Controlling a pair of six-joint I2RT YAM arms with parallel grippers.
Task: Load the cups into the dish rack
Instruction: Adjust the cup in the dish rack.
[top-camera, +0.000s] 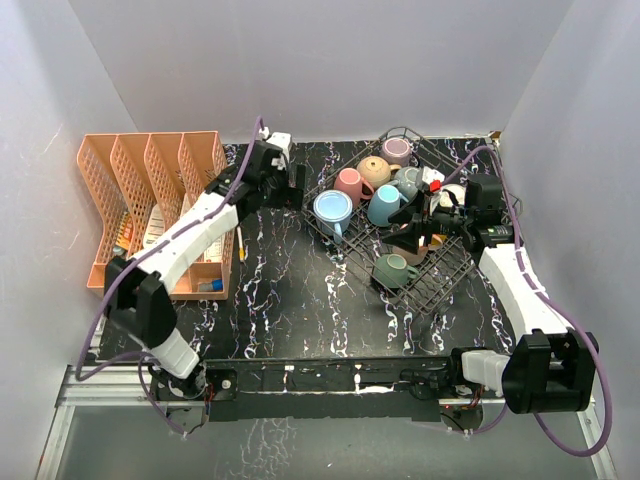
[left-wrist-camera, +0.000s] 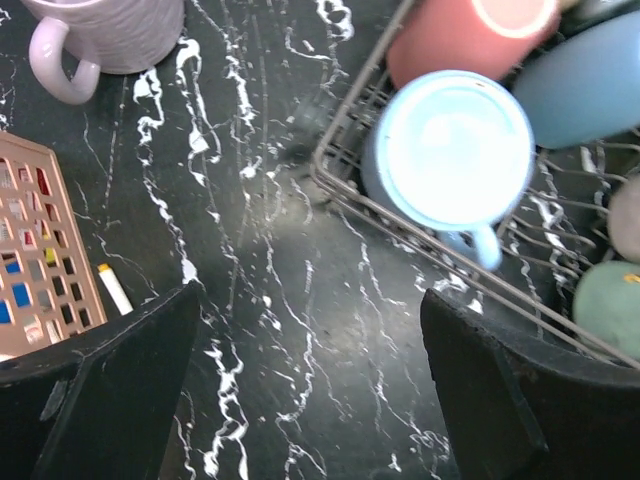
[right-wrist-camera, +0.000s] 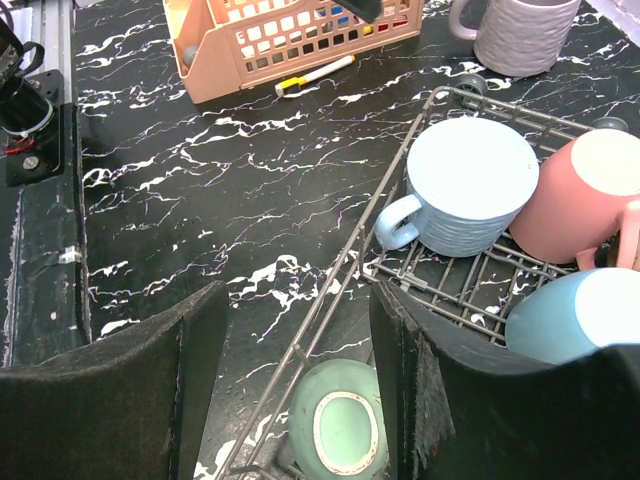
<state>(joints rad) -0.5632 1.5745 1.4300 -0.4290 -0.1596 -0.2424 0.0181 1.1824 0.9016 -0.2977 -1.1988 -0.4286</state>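
Observation:
The dark wire dish rack (top-camera: 440, 282) sits at the back right and holds several cups: light blue (top-camera: 333, 208), pink (top-camera: 350, 183), tan (top-camera: 375, 170), mauve (top-camera: 397, 150), blue (top-camera: 385, 203) and green (top-camera: 392, 270). My left gripper (top-camera: 296, 186) is open and empty over bare table beside the rack's left edge (left-wrist-camera: 340, 190), close to the light blue cup (left-wrist-camera: 455, 150). A pale mauve ribbed cup (left-wrist-camera: 110, 30) stands on the table outside the rack. My right gripper (top-camera: 407, 226) is open and empty above the rack's near-left rim (right-wrist-camera: 400, 180), over the upside-down green cup (right-wrist-camera: 340, 425).
An orange divided organiser (top-camera: 150, 200) stands at the left, with a white and yellow marker (right-wrist-camera: 315, 73) lying on the table beside it. The black marbled tabletop (top-camera: 300, 300) lies between the organiser and the rack. White walls close off three sides.

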